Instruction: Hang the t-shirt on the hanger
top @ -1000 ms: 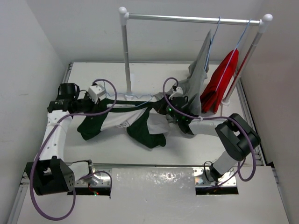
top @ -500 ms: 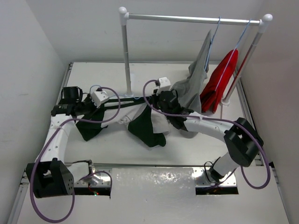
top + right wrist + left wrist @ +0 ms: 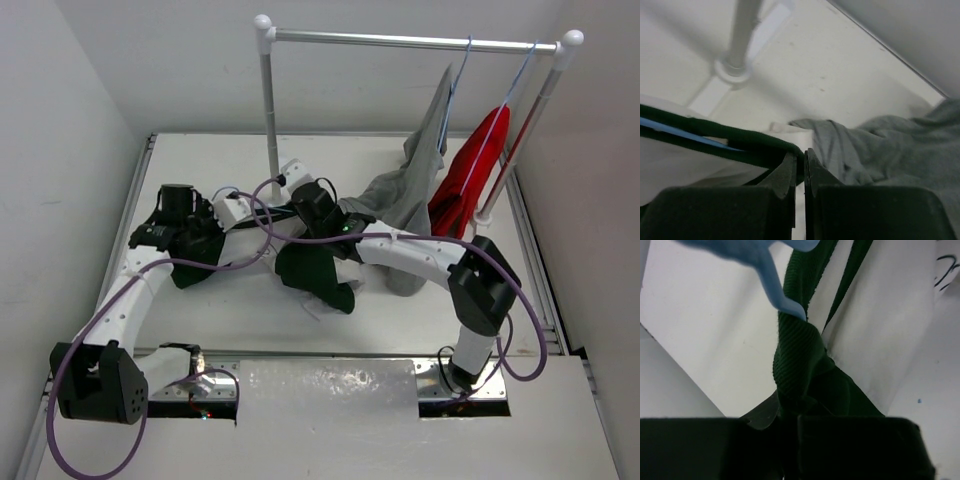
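The t-shirt, dark green with white panels, hangs bunched between my two grippers near the table's middle. My left gripper is shut on its ribbed green collar. The light-blue hanger pokes into that collar just above the left gripper. My right gripper sits to the right of the left one. In the right wrist view the right gripper is shut on a green edge of the t-shirt, with a thin strip of the blue hanger running inside the cloth.
A white clothes rack stands at the back, its left post just behind my grippers. A grey garment and a red garment hang from its bar on the right. The grey cloth trails beside my right gripper.
My right gripper has risen and moved slightly left and my left gripper has moved only a little, so they are still about as far apart. The t-shirt is still held between them.
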Robot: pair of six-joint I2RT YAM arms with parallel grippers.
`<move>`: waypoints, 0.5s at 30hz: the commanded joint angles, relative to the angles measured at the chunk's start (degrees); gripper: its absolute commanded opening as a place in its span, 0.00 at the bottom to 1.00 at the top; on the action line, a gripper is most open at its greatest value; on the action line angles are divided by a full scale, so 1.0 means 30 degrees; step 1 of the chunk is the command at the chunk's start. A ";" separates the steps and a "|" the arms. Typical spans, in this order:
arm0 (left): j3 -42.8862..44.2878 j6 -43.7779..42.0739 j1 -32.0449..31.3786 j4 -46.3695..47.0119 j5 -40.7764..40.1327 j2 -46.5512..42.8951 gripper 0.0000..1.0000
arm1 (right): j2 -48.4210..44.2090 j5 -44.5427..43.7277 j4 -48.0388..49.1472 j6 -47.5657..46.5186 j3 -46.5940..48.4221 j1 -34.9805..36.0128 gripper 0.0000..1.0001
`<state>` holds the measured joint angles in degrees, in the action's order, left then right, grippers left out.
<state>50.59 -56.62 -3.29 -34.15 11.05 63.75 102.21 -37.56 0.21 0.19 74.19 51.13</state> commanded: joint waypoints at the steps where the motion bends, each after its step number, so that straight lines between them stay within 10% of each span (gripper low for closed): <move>1: 0.1124 0.0092 0.0130 -0.0480 0.0997 -0.0272 0.00 | -0.0349 0.3797 0.0799 0.0575 0.0261 -0.0375 0.00; 11: 0.0833 0.1412 0.0071 0.0279 0.7771 -0.0096 0.00 | -0.3335 1.3656 0.5145 -0.0380 -0.2813 -0.0199 0.00; 14: 0.0774 0.1238 0.0071 0.0077 0.8619 -0.0096 0.00 | -0.5003 1.5123 0.4007 -0.2836 -0.3986 -0.0257 0.27; 15: 0.0803 0.1092 0.0071 -0.0012 0.8825 -0.0067 0.00 | -0.5270 1.5244 0.3075 -0.3135 -0.4018 -0.0287 0.50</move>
<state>51.66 -53.89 -3.11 -36.62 30.15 63.86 91.35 -1.63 8.36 -2.57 62.94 49.76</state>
